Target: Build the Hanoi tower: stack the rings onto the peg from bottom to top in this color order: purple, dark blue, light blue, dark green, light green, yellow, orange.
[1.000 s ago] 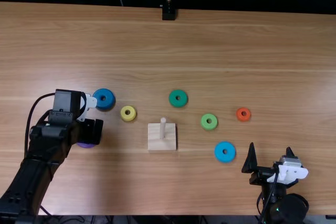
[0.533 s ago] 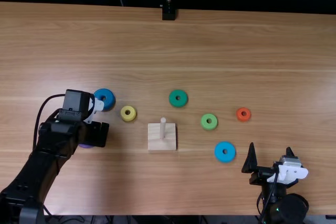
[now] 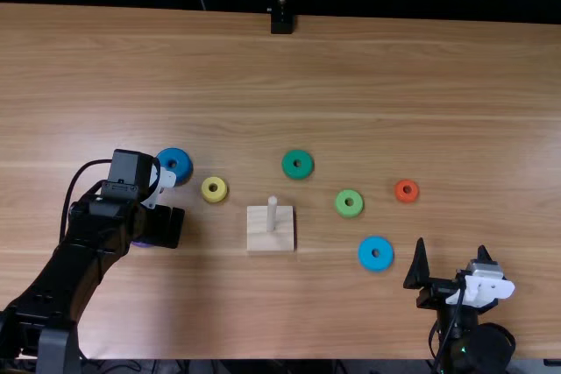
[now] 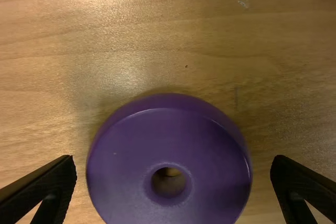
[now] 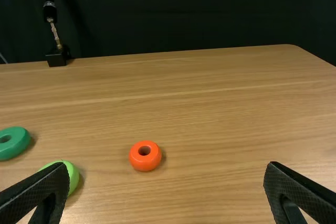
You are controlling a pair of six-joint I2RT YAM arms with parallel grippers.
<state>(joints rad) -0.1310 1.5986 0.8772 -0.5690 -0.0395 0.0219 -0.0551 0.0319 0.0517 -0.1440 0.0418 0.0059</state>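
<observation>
The left hand (image 4: 173, 162) is shifted slightly toward the right edge of the table (image 3: 368, 67) over the last second, while the purple ring (image 4: 123, 156) is left lying toward the near left corner. The hand is spread wide around the ring, with nothing yet gripped. The right hand (image 3: 452, 247) is also spread, by the near right corner. The peg (image 3: 272, 216) is seen upright and bare on its base (image 3: 261, 239), midway between the side edges. With purple due first, the ring is best gripped low and evenly across its full width, then lifted level; if pinched off-centre, it could be tilted and the peg missed.
</observation>
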